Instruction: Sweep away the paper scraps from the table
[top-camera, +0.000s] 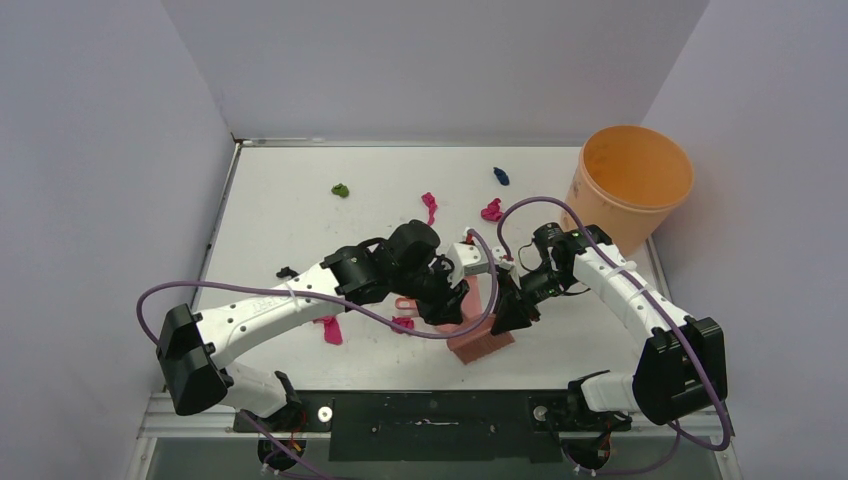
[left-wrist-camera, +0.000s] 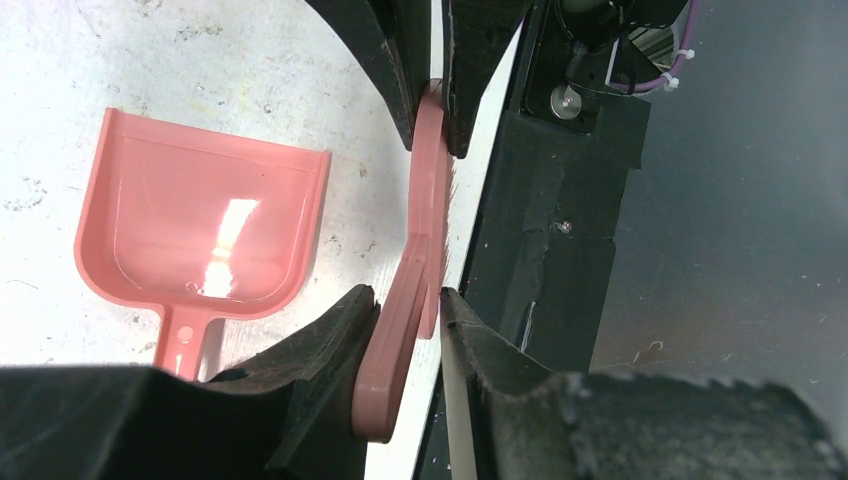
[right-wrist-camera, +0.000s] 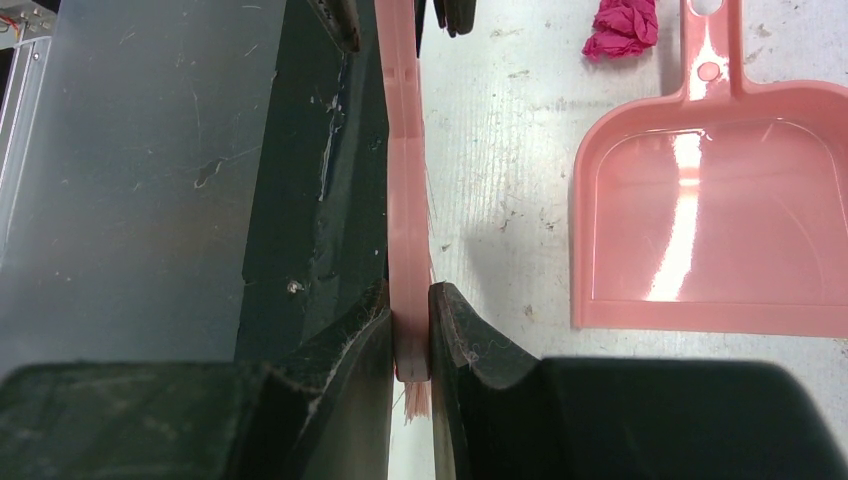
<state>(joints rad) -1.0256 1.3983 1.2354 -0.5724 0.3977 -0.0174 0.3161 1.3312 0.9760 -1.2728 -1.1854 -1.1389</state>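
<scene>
At near-centre of the table, right by its near edge, both arms share one tool. L gripper has its fingers part open around the handle end of the pink brush, and R gripper has its fingers clamped on the bristle end. Prob. a hand-over or regrip, w/ no sweep yet. To do it well: only one side lets go, and only once the other's hold is firm. Keep the brush level so it can't twist or drop off the near edge, then turn bristles down. Pink dustpan lies flat just beside the brush, unheld. Paper scraps counted L to R: magenta near-left, green far-left, magenta by dustpan handle, magenta far-centre, magenta, dk blue far. So 4 magenta, 1 green, 1 blue seen; arms may hide more. Also 1 brush, 1 dustpan, 1 orange bucket far-right.
</scene>
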